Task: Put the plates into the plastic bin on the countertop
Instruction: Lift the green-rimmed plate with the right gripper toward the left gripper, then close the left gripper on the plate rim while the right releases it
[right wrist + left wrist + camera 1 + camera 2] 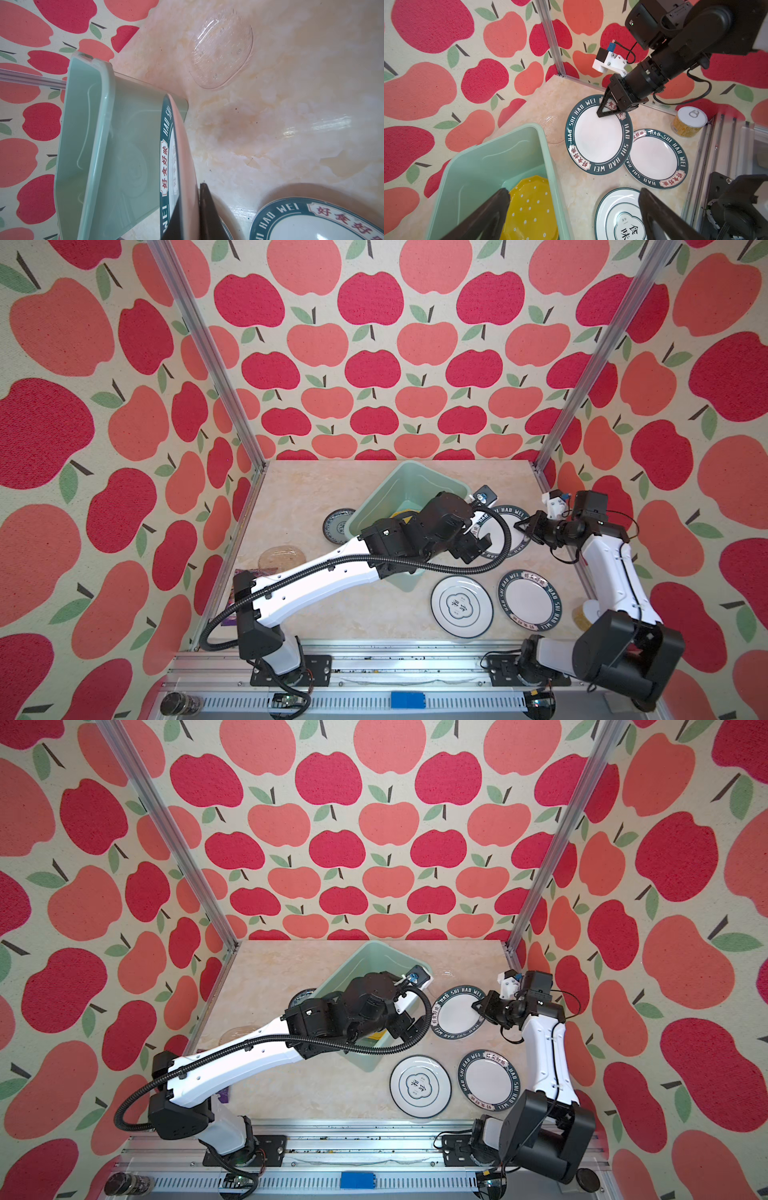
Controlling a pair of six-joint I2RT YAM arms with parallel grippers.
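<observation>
Only the yellow plate (pixel 529 207) is in the bin (pixel 483 158); right gripper (pixel 601 113) clamps a lettered plate (pixel 598 143), left gripper (pixel 574 193) gapes empty, the rest wait on the countertop (pixel 577 182)

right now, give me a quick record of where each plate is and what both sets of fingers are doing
in plastic bin: yellow dotted plate, the only plate seen inside
right fingers: shut on the rim of the far lettered plate
left fingers: open, empty, above the bin
on countertop: near lettered plate, emblem plate, clear glass plate
beside bin: small dark patterned plate, partly hidden by the bin wall
</observation>
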